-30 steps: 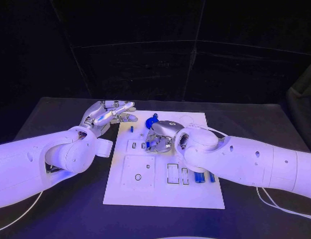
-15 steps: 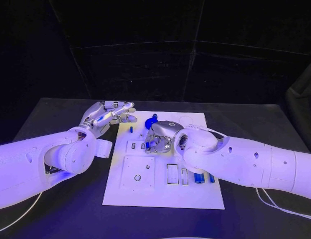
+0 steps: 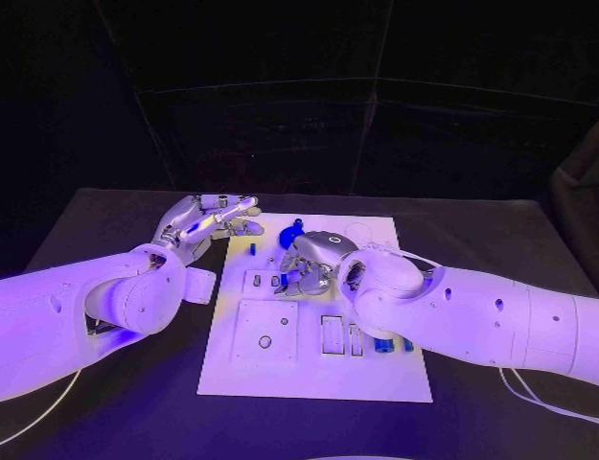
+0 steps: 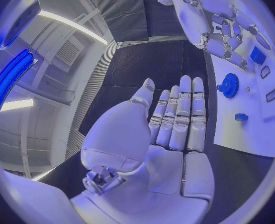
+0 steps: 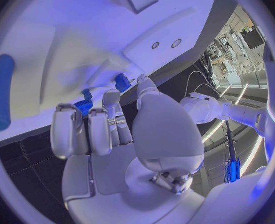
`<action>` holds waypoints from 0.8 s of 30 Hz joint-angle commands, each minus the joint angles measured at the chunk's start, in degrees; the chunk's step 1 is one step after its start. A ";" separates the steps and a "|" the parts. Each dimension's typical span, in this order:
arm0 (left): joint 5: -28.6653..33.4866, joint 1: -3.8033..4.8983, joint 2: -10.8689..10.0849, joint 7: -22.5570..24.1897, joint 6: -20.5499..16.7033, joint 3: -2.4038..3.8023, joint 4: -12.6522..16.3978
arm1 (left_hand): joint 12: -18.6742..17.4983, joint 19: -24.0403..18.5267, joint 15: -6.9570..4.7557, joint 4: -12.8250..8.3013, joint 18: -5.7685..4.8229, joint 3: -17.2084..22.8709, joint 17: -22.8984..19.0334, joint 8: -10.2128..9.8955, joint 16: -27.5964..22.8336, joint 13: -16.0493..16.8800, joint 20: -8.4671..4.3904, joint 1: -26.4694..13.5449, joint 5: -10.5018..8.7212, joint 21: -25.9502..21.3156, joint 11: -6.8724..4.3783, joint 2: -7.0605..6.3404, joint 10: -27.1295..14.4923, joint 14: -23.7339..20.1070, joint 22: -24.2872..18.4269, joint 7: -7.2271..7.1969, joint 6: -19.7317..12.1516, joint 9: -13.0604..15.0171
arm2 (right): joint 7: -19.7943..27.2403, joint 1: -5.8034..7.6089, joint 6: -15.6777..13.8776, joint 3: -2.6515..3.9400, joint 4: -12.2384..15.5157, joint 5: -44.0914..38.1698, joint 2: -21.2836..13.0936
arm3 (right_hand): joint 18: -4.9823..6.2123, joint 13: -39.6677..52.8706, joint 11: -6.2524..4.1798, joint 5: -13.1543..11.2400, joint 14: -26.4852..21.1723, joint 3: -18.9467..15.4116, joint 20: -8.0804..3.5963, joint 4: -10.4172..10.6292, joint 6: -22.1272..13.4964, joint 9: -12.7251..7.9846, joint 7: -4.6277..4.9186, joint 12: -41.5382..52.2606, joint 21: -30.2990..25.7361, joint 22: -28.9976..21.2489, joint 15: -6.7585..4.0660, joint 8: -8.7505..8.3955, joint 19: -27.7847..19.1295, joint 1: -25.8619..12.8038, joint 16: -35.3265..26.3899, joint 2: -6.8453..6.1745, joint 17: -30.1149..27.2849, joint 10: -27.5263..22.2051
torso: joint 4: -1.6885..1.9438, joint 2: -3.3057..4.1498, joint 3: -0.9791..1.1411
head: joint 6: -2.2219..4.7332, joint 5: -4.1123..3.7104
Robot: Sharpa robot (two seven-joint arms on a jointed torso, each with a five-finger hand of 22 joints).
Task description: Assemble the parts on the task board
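The white task board (image 3: 313, 369) lies in the middle of the frame on the black table (image 3: 105, 216), long side running away from the robot. The left hand (image 3: 214, 218) sits in the upper left of the middle area, just off the board's far left corner, above the dark table surface. Seen from its own wrist, its fingers (image 4: 181, 114) lie straight and side by side with the thumb a little apart, and nothing rests in the palm: it is released.

The right hand (image 3: 309, 261) is over the upper half of the board, palm down, with its fingers bent towards the plate. Something blue shows right under them in the head view, and from the right wrist a blue toothed wheel (image 5: 83, 106) and a small blue block (image 5: 122, 81) sit just past the fingertips (image 5: 67, 112). I cannot tell whether those fingers actually pinch a part or only hover beside it.

A blue gear (image 3: 292, 234) stands on the board's upper part, just beyond the right hand and near the left one. A slim blue peg (image 3: 254, 247) lies to its left. Two more blue parts (image 3: 382, 341) lie in the lower right of the board, tucked against the right forearm. A long blue bar (image 5: 0, 92) shows at the edge of the right wrist view.
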 commanded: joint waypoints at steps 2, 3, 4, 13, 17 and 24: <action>-1.66 0.09 -0.04 -1.52 0.32 0.05 -0.24 | -0.20 2.27 -0.72 -0.55 0.50 -0.14 1.07 -0.33 0.64 0.07 -0.69 -0.61 -0.04 0.51 -0.63 0.21 1.49 3.08 0.16 -0.33 0.92 -0.04 | 3.76 0.07 -7.86 0.07 2.61 -0.70 -1.99 | 0.09 -0.31 0.20 -0.36 3.12 -3.60 0.11 2.41 -0.76 0.02 0.07 0.31 -0.34 1.43 0.50 0.02 -0.51 2.39 -0.42 -0.54 2.36 -0.59 | -0.04 -0.08 0.04 | 0.01 0.19; -3.21 0.09 -0.18 -2.96 0.45 0.05 -0.36 | 0.31 3.87 -1.43 -0.49 0.45 -0.39 1.89 -0.32 1.52 0.32 -1.26 -1.18 -0.05 1.32 -1.24 0.02 3.13 5.15 0.48 -0.65 1.33 0.00 | 5.72 0.08 -8.53 0.09 3.42 0.13 -2.86 | 0.16 0.02 0.26 -0.59 3.05 -4.17 0.13 2.58 -1.26 -0.05 0.21 0.87 -0.50 1.15 0.57 -0.18 -0.71 2.80 -0.62 -0.73 2.10 -0.38 | -0.05 -0.12 0.02 | 0.07 0.18; -4.52 0.10 -0.29 -4.09 0.54 0.06 -0.44 | 0.79 5.05 -1.84 -0.33 0.53 -0.72 2.57 -0.25 2.30 0.55 -1.82 -1.75 -0.09 1.96 -1.62 -0.25 4.51 6.79 0.74 -0.99 1.73 0.04 | 9.63 0.21 -8.97 0.13 4.75 2.51 -4.49 | 0.31 0.33 0.42 -0.95 2.96 -4.53 0.18 2.65 -2.14 -0.15 0.44 1.37 -0.87 0.48 0.67 -0.48 -1.22 3.26 -0.89 -0.77 1.74 -0.17 | -0.06 -0.20 0.01 | 0.09 0.19; -20.95 2.26 0.03 -22.39 6.41 0.07 -3.12 | 6.64 19.25 -7.40 4.66 0.36 -4.25 35.88 1.33 40.39 5.28 -7.99 -9.28 -0.12 12.93 -6.65 -0.10 17.33 20.72 6.20 -5.02 7.30 1.04 | 24.80 5.39 -1.06 0.26 7.93 25.96 -13.74 | 3.04 -8.75 0.80 -1.55 -0.30 -4.15 0.60 0.35 -3.96 0.08 0.84 -8.40 -8.60 -11.96 1.12 0.00 -10.37 10.23 -8.92 3.48 -7.95 -6.83 | -0.24 -1.20 0.32 | 0.08 0.61; -33.36 4.36 1.16 -34.64 14.69 0.07 -4.53 | 13.01 20.79 -8.11 8.53 -0.27 -7.18 58.59 2.55 63.67 12.08 -8.86 -12.50 -0.11 20.91 -7.50 0.23 17.46 21.01 12.22 -5.89 7.07 2.12 | 26.65 7.49 0.28 0.60 7.42 35.77 -17.77 | 3.15 -9.76 0.65 -0.55 -0.29 -4.67 0.53 0.10 -3.65 0.16 0.73 -8.90 -9.42 -12.85 0.92 0.31 -10.65 10.68 -9.70 4.17 -8.56 -6.76 | -0.44 -1.98 0.50 | -0.25 0.79; -47.54 7.51 5.30 -49.41 24.04 0.05 -8.14 | 30.77 25.32 -8.76 11.44 -4.14 -10.58 73.58 9.56 77.11 28.81 -9.76 -9.84 -0.09 50.78 -8.27 1.78 10.39 22.04 48.32 -6.73 5.49 6.20 | 27.18 9.04 0.09 1.13 5.63 41.88 -21.42 | 3.14 -10.34 0.53 0.25 -0.04 -5.12 0.41 0.01 -3.49 0.18 0.61 -9.00 -9.63 -12.95 0.80 0.50 -10.36 10.79 -9.85 4.71 -8.52 -6.48 | -0.64 -2.99 0.95 | -1.06 1.22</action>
